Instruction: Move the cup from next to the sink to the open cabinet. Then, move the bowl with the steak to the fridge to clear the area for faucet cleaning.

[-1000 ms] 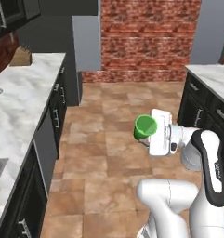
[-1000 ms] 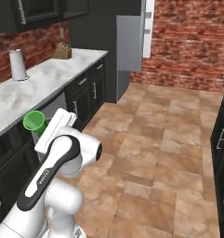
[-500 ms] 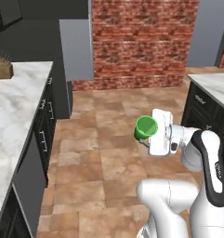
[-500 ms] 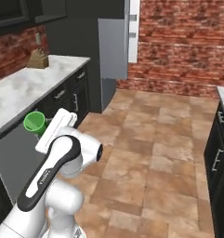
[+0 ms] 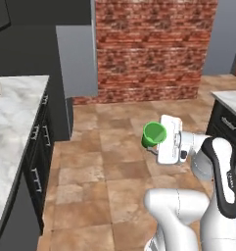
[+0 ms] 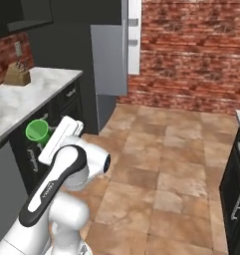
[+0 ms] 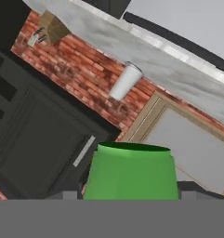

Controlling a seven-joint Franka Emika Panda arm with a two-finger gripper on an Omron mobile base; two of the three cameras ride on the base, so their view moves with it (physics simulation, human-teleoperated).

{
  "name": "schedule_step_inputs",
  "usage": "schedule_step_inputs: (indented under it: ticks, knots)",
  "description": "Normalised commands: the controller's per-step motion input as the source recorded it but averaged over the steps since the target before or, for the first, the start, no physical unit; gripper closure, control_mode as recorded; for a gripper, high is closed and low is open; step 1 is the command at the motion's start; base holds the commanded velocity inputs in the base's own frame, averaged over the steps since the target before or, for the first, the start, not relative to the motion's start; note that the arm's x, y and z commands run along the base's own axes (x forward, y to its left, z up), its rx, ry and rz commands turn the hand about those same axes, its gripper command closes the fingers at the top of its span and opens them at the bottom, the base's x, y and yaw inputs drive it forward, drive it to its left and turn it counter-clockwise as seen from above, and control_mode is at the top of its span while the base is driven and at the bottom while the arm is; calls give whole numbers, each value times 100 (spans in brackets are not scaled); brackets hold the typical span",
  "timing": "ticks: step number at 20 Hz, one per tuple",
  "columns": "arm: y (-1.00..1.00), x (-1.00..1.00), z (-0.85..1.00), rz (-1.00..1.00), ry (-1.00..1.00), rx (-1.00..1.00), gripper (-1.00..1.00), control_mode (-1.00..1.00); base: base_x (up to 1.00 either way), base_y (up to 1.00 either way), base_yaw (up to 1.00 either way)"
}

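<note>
A white robot arm carries the green cup [image 5: 154, 134] through the kitchen, the tumbler clamped between the jaws of its gripper [image 5: 158, 138] and held in mid-air above the brown tiled floor [image 5: 114, 162], clear of every surface. From the right base view the cup [image 6: 38, 131] hangs just off the edge of the white marble counter [image 6: 27, 97], level with the black lower cabinets [image 6: 66, 102] and their silver handles, while the gripper [image 6: 47, 137] reaches toward that counter from the arm's white wrist.

At the far end of the counter stands a wooden knife block [image 6: 17, 74] against the brick backsplash. Beyond the counter rises the tall grey fridge [image 6: 109, 62], flat-fronted, its side meeting the red brick wall [image 6: 191, 55] that closes off the room (the same fridge [image 5: 76, 61] sits past the counter's end in the left base view, with the counter [image 5: 11, 127] running along the left).

Looking along the gripper, the cup [image 7: 131, 172] fills the lower middle of the hand view, its rim facing away and the dark fingertips [image 7: 190, 188] pressed to either side of it. Past the cup, in that tilted view, lie the counter [image 7: 146, 51], a white paper-towel roll [image 7: 125, 81] standing on it, the knife block [image 7: 52, 27] and a black cabinet door [image 7: 39, 144].
</note>
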Motion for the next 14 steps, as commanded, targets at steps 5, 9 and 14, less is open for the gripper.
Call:
schedule_step_inputs:
  ticks: [5, 9, 14]
  knots:
    - [0, 0, 0, 0, 0, 0, 100, 100, 100, 18, 2]
    - [0, 0, 0, 0, 0, 0, 100, 100, 100, 19, 20]
    - [0, 0, 0, 0, 0, 0, 100, 100, 100, 19, 27]
